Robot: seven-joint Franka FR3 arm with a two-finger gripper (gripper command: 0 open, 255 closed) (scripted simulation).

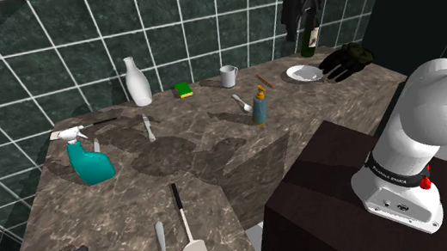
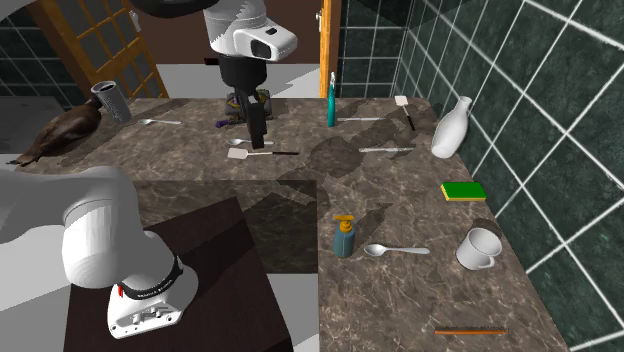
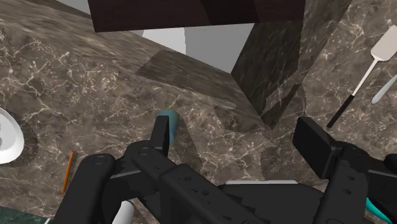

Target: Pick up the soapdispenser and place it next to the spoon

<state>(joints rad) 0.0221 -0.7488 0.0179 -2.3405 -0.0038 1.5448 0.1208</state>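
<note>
— So, where has that soap bottle got to?

— On the brown marble counter (image 1: 216,151). The small teal soap dispenser with the orange pump (image 1: 258,106) stands upright, roughly midway along it, just beside the silver spoon (image 1: 242,102). The spoon's bowl lies close to the bottle's foot. I cannot tell whether they touch.

— And the hand?

— The all-black two-finger gripper (image 1: 303,20) hangs high up near the inner corner of the counter, between the dispenser and the black-handled spatula. It is well apart from the dispenser and well above it.

— Holding anything?

— No, its jaws are spread wide with only air between them. Looking along the gripper (image 3: 235,127), the dispenser (image 3: 168,121) shows far below as a teal sliver next to one of the fingers (image 3: 160,135), partly hidden by it and not touched. The thin orange pencil (image 3: 67,172) and the plate's rim (image 3: 6,137) lie off to that same side.

— What else is near the bottle?

— A white mug (image 2: 480,248) just past the spoon (image 2: 395,250), and a green and yellow sponge (image 2: 463,190) further along, towards the wall. The dispenser (image 2: 344,237) stands close to the counter's edge by the dark box stand (image 2: 220,270).
</note>
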